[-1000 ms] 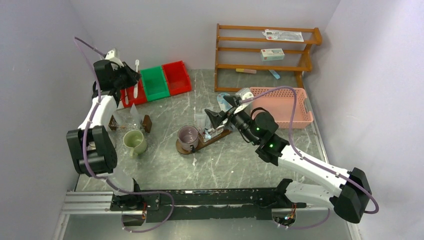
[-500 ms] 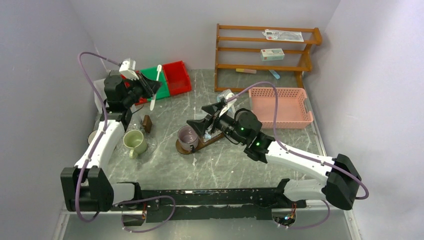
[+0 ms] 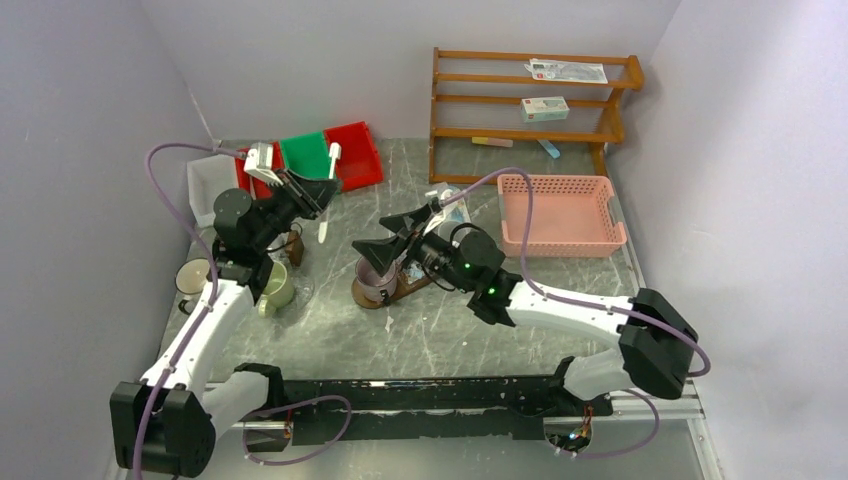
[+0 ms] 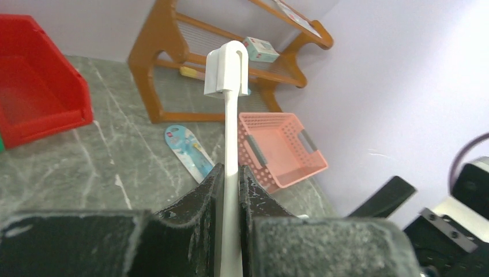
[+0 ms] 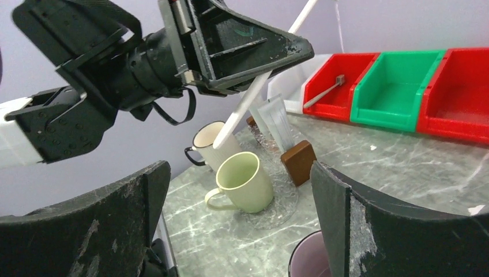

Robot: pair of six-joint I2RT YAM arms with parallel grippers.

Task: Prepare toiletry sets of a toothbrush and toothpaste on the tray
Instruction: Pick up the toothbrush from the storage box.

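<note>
My left gripper [image 3: 312, 190] is shut on a slim white toothbrush [image 3: 328, 190], held in the air left of the tray. In the left wrist view the toothbrush [image 4: 229, 133] runs up between the closed fingers [image 4: 204, 199], head at the top. A purple mug [image 3: 375, 272] stands on the left end of the dark brown tray [image 3: 432, 274]. My right gripper [image 3: 385, 248] hangs open high above that mug, with nothing between its fingers. The right wrist view shows the purple mug [image 5: 314, 259] below the right gripper [image 5: 239, 173] and the toothbrush [image 5: 254, 95] ahead. I cannot make out any toothpaste.
A pale green mug [image 3: 275, 285] and a white mug [image 3: 193, 275] stand at the left, with a brown block [image 3: 293, 246] behind them. Red and green bins [image 3: 352, 152] line the back. A pink basket [image 3: 560, 210] and a wooden shelf [image 3: 530, 100] are at the right. A packaged toothbrush [image 4: 187, 147] lies on the table.
My left arm has swung from the bins toward the middle of the table, carrying the toothbrush. My right gripper has moved left over the purple mug, still open.
</note>
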